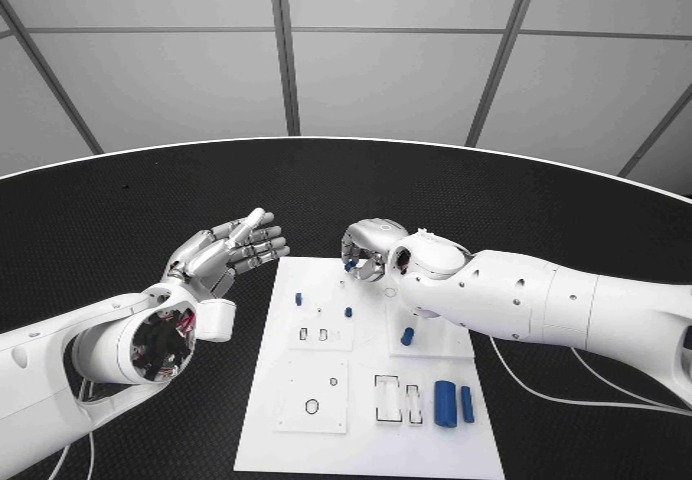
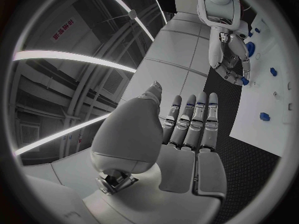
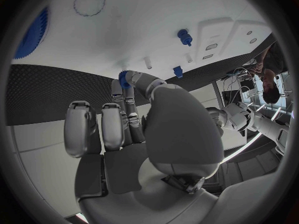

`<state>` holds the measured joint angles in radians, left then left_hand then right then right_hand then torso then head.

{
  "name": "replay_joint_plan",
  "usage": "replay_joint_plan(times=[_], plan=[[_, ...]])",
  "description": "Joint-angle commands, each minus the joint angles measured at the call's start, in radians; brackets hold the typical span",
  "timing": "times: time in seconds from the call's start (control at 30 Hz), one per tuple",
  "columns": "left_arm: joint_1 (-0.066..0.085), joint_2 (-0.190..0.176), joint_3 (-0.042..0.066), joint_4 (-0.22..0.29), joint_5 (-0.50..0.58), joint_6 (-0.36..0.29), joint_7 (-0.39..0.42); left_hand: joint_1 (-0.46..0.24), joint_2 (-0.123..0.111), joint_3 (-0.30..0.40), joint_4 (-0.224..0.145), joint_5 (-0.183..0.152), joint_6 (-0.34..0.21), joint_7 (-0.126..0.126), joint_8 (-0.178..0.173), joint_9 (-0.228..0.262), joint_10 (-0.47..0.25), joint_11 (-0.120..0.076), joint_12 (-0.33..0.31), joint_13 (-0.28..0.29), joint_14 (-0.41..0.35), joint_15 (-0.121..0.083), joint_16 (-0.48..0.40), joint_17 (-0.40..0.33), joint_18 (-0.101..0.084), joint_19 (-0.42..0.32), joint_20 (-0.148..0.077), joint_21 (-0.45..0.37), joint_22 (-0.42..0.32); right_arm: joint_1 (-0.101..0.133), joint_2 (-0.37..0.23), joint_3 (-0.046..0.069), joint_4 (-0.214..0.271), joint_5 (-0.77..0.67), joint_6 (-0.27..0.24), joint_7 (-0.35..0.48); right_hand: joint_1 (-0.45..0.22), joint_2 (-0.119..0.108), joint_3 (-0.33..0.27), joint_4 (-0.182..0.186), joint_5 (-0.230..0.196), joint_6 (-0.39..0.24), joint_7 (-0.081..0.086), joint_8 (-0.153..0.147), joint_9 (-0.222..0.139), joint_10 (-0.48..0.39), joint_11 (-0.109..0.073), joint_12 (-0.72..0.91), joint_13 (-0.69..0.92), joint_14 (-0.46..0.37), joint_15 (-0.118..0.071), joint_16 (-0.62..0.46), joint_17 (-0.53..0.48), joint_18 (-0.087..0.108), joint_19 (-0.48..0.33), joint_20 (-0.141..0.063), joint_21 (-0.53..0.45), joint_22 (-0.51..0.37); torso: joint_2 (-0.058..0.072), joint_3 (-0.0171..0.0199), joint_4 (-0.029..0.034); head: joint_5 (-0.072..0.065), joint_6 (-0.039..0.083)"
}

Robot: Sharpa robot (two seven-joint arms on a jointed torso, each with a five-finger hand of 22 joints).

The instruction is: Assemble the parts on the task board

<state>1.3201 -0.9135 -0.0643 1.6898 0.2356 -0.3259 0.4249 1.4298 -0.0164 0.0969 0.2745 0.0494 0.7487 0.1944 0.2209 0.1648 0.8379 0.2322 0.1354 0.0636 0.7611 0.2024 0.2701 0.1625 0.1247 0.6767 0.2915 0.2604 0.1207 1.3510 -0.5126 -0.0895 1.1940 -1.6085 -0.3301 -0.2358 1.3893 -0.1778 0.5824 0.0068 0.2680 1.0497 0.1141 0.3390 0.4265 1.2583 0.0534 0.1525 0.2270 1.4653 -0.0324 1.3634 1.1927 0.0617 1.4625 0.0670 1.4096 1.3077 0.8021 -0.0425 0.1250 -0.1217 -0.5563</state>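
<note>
The black table [image 1: 144,210] carries the white task board [image 1: 325,440] at lower centre. The left hand [image 1: 231,250], fingers straight and spread, holds nothing left of the board. The right hand [image 1: 368,250] pinches a small blue part [image 1: 351,265] above the board's top edge.

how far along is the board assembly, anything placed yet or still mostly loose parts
Early, by the look of it. A few small blue pegs appear to stand in the task board; whether they are fully seated is unclear. The right hand pinches a small blue part over the board's far end. The left hand is open. Two blue cylinders lie loose.
</note>
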Motion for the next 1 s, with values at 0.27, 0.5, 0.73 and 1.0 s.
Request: replay_joint_plan(times=[0.27,0.5,0.73,1.0], plan=[[0.001,0.0,0.0,0.002,0.0,0.003,-0.001,0.012,-0.002,0.001,0.002,0.001,-0.01,0.09,-0.006,-0.002,-0.002,0.004,-0.008,-0.001,-0.009,0.0,-0.006,-0.002,0.019,0.007,-0.001,0.005,-0.001,0.0,0.006,0.0,-0.013,0.0,0.009,-0.002,-0.009,0.006,0.001,-0.002,-0.001,-0.005,0.004,0.003,0.005,0.007,-0.01,0.002,0.032,0.046,-0.003,-0.003,-0.004,-0.01,0.013,-0.001,0.004,0.022,0.003,-0.0003,0.0001,-0.002,0.002],[0.002,0.0,0.0,0.004,0.0,0.005,-0.003,0.012,-0.002,0.001,0.002,0.001,-0.013,0.09,-0.008,-0.003,-0.002,0.004,-0.009,-0.001,-0.01,0.0,-0.007,-0.002,0.019,0.007,-0.001,0.005,-0.002,0.0,0.02,0.0,-0.03,0.0,0.009,0.002,-0.013,0.007,0.0,-0.002,-0.002,-0.009,0.005,0.001,0.009,0.003,-0.009,0.0,0.034,0.046,-0.002,-0.002,-0.004,-0.01,0.012,0.0,0.004,0.023,0.005,-0.0012,0.0015,0.0,0.004],[0.003,-0.001,0.0,0.004,0.0,0.006,-0.004,0.012,-0.002,0.001,0.003,0.001,-0.013,0.09,-0.008,-0.003,-0.003,0.005,-0.009,-0.001,-0.01,0.0,-0.007,-0.002,0.019,0.007,-0.001,0.005,-0.002,0.0,0.023,0.0,-0.034,0.0,0.006,0.008,-0.017,0.007,-0.001,-0.002,-0.006,-0.018,0.006,-0.003,0.014,-0.007,-0.007,-0.005,0.037,0.046,0.0,0.0,-0.005,-0.01,0.011,0.002,0.005,0.025,0.006,0.0,0.0003,0.002,0.002],[0.004,0.0,0.0,0.003,-0.001,0.009,-0.008,0.012,-0.003,0.001,0.003,0.001,-0.018,0.091,-0.01,-0.004,-0.004,0.005,-0.011,-0.001,-0.012,0.001,-0.009,-0.003,0.019,0.006,-0.001,0.004,-0.002,0.0,0.023,0.0,-0.038,0.0,0.031,0.013,-0.051,-0.021,0.025,0.009,-0.02,-0.118,0.037,-0.075,0.009,-0.118,0.034,-0.079,0.006,0.039,0.036,-0.005,-0.029,-0.007,-0.003,0.028,-0.007,0.011,0.006,0.0004,-0.0016,0.002,0.003]])
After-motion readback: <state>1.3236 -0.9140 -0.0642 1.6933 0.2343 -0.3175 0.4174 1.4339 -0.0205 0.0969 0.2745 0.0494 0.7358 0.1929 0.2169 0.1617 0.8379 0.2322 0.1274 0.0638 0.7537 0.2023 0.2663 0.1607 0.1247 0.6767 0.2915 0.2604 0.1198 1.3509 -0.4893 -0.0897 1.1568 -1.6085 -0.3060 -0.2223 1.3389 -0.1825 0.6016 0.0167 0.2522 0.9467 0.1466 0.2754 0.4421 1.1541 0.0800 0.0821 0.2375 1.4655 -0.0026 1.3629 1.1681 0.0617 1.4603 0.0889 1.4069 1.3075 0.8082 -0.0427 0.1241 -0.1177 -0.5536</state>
